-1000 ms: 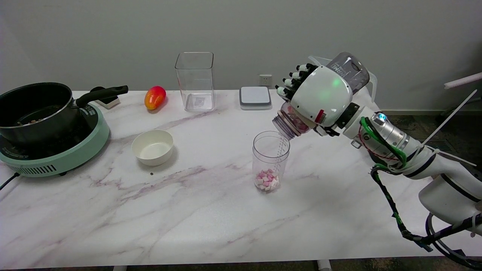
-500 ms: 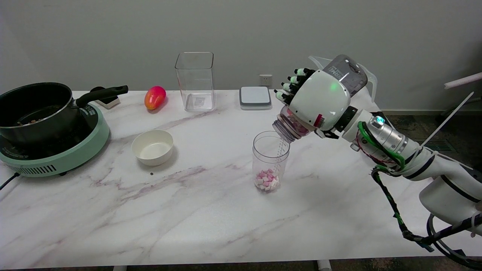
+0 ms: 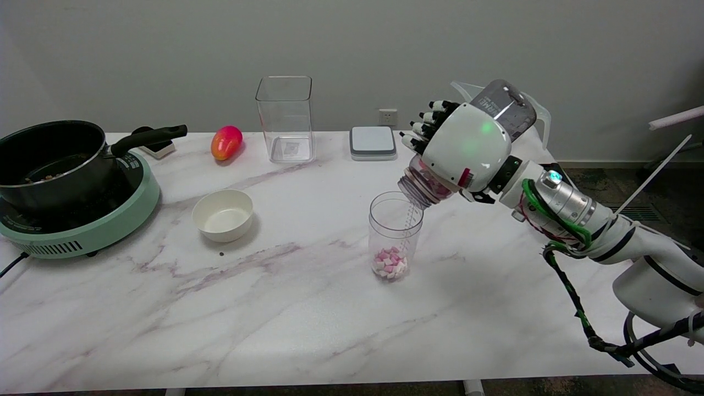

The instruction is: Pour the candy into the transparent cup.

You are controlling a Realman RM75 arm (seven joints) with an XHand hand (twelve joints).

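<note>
Head view: mid-pour. Right hand [image 3: 467, 144] grips the candy jar [image 3: 426, 184], tilted mouth-down just above the transparent cup [image 3: 395, 236] rim. A small heap of pink-white candy [image 3: 389, 262] sits in the cup bottom; more remains in the jar. Next, probably: tilt steeper, keeping the mouth over the rim. White bowl [image 3: 223, 214] on the surface [image 3: 275, 308] looks empty.
</note>
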